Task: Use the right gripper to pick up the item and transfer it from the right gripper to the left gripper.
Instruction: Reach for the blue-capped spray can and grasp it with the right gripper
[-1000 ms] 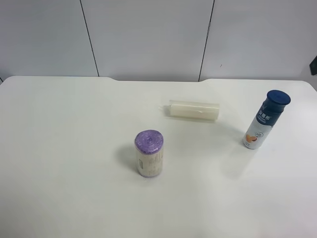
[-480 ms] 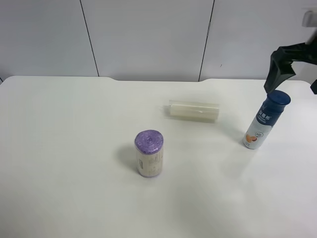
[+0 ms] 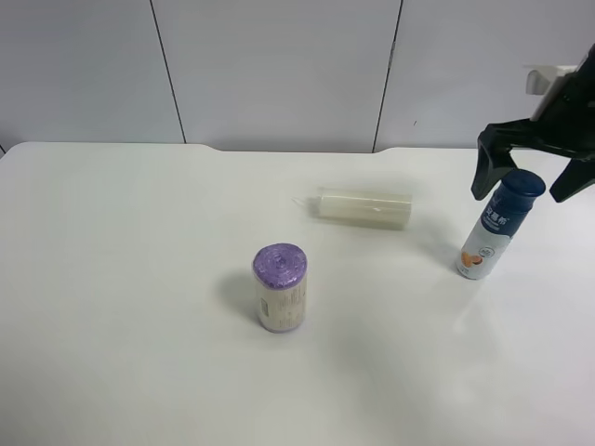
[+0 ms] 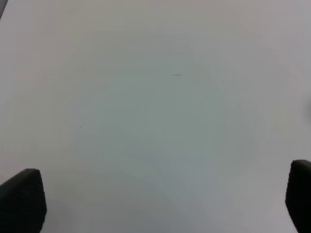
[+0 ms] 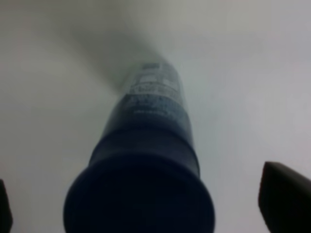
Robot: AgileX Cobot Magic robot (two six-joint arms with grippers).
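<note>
The item, a slim bottle (image 3: pixel 493 230) with a dark blue cap and white lower body, stands upright at the right of the white table (image 3: pixel 139 279). The right gripper (image 3: pixel 522 186) hangs open over it, one finger on each side of the cap, not touching. In the right wrist view the bottle (image 5: pixel 150 102) fills the middle, cap nearest, between the open gripper's (image 5: pixel 143 201) fingertips (image 5: pixel 284 199). The left gripper (image 4: pixel 160 199) is open and empty over bare table. It does not show in the exterior high view.
A squat purple-topped can (image 3: pixel 280 286) stands near the table's middle. A cream-white tube (image 3: pixel 363 206) lies on its side behind it, left of the bottle. A grey panelled wall (image 3: pixel 279 65) runs along the table's far edge.
The right arm has come into the exterior high view from the right edge and lowered, so its open fingers now straddle the bottle's cap. The bottle, can and tube have not moved.
</note>
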